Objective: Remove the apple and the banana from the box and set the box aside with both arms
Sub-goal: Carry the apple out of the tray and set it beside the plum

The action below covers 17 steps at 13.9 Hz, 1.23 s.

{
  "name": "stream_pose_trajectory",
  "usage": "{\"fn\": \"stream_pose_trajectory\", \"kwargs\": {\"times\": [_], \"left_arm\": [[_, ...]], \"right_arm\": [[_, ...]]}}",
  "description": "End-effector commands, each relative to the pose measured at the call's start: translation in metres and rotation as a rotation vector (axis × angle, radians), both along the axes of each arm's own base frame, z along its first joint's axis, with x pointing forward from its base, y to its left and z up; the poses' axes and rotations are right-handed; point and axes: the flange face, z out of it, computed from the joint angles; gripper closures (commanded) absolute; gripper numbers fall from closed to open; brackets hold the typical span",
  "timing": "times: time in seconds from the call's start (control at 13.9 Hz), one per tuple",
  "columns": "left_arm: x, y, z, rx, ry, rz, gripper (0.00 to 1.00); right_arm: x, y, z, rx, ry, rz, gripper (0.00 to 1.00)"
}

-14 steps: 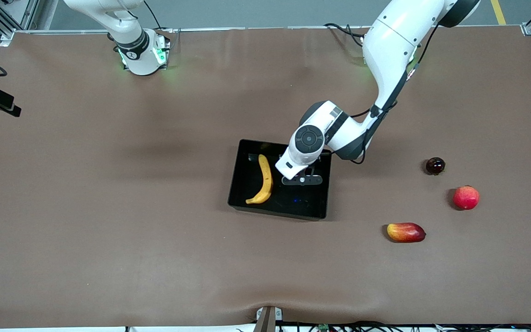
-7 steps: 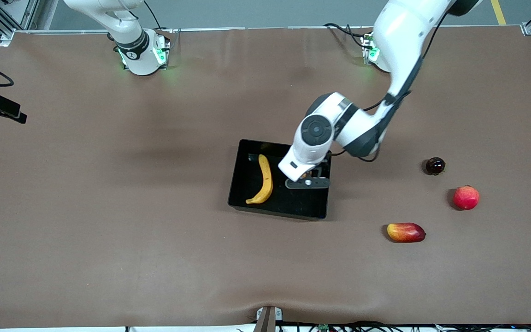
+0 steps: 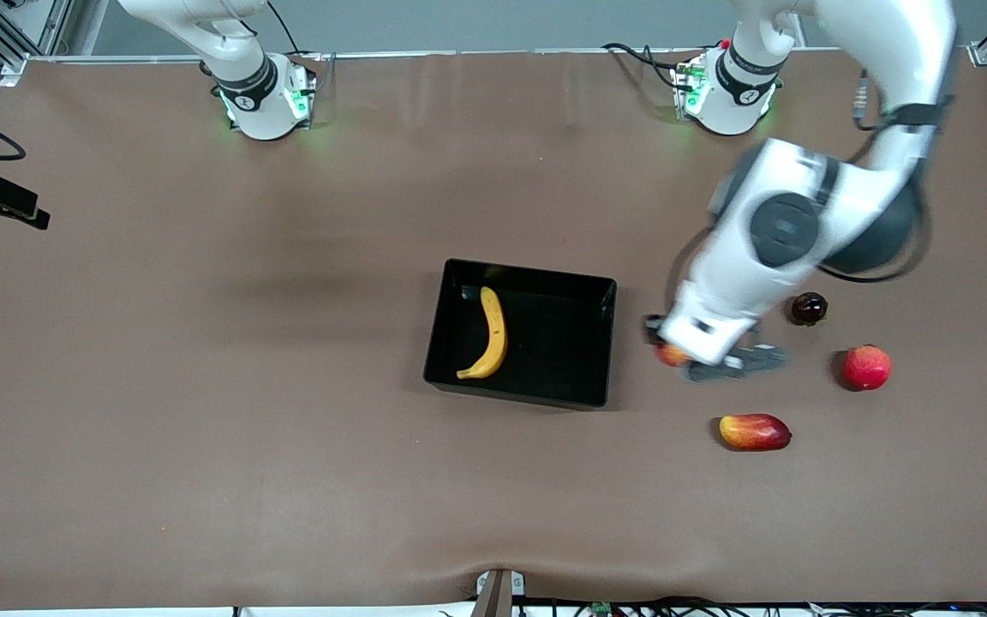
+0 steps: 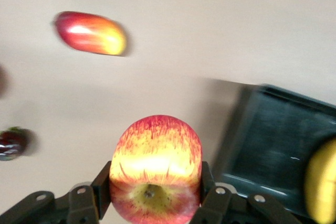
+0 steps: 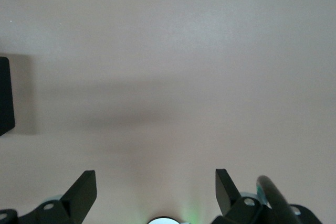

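Observation:
My left gripper (image 3: 675, 350) is shut on the small apple (image 3: 670, 355), streaked red and yellow, and holds it over bare table between the black box (image 3: 528, 271) and the mango. In the left wrist view the apple (image 4: 155, 161) sits between the two fingers (image 4: 103, 184). The yellow banana (image 3: 488, 334) lies in the box at the side toward the right arm's end. Box (image 4: 273, 140) and banana (image 4: 321, 187) also show in the left wrist view. My right gripper (image 5: 156, 179) is open and empty above bare table.
An oval red-yellow mango (image 3: 754, 431) lies nearer the front camera than the left gripper. A pinkish-red round fruit (image 3: 866, 367) and a small dark fruit (image 3: 809, 308) lie toward the left arm's end. The brown table (image 3: 202, 386) is bare toward the right arm's end.
The left arm has swung from over the box toward its own end of the table, carrying the apple with it. The banana and box have not moved.

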Motion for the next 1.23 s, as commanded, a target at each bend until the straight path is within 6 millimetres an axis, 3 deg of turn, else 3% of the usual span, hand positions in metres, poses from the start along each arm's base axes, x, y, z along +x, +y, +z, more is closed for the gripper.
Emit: {"fn": "stream_pose_trajectory", "kwargs": {"times": [0.0,0.14,0.29,0.36,0.51,0.58,0.65,0.79,0.87,1.08,1.15], "left_arm": [[-0.001,0.076,-0.042,0.043,0.080,-0.005,1.00],[0.000,0.133,-0.090,0.067,0.080,0.015,1.00],[-0.004,0.165,-0.141,0.030,0.055,0.031,1.00],[-0.005,0.176,-0.161,0.015,0.053,0.040,1.00],[-0.008,0.179,-0.190,0.007,0.075,0.033,1.00],[-0.007,0.197,-0.200,0.021,0.071,0.036,1.00],[-0.007,0.204,-0.207,0.032,0.074,0.028,0.92],[-0.006,0.205,-0.203,0.037,0.067,0.026,0.00],[-0.005,0.204,-0.195,0.040,0.064,0.015,0.00],[-0.004,0.194,-0.141,0.065,0.050,-0.019,0.00],[-0.005,0.172,-0.120,0.056,0.043,-0.038,0.00]], "right_arm": [[0.000,-0.001,0.005,0.014,-0.009,0.009,0.00],[0.000,-0.001,0.005,0.014,-0.009,0.009,0.00],[0.000,-0.001,0.005,0.014,-0.009,0.009,0.00],[0.000,-0.001,0.005,0.014,-0.009,0.009,0.00],[0.000,-0.001,0.005,0.014,-0.009,0.009,0.00],[0.000,-0.001,0.005,0.014,-0.009,0.009,0.00],[0.001,-0.001,0.004,0.014,-0.007,0.009,0.00],[0.001,-0.001,0.003,0.013,-0.006,0.009,0.00],[0.001,-0.001,0.004,0.014,-0.007,0.009,0.00],[0.002,-0.002,0.003,0.013,-0.009,0.007,0.00],[0.002,-0.002,0.003,0.013,-0.009,0.007,0.00]]}}
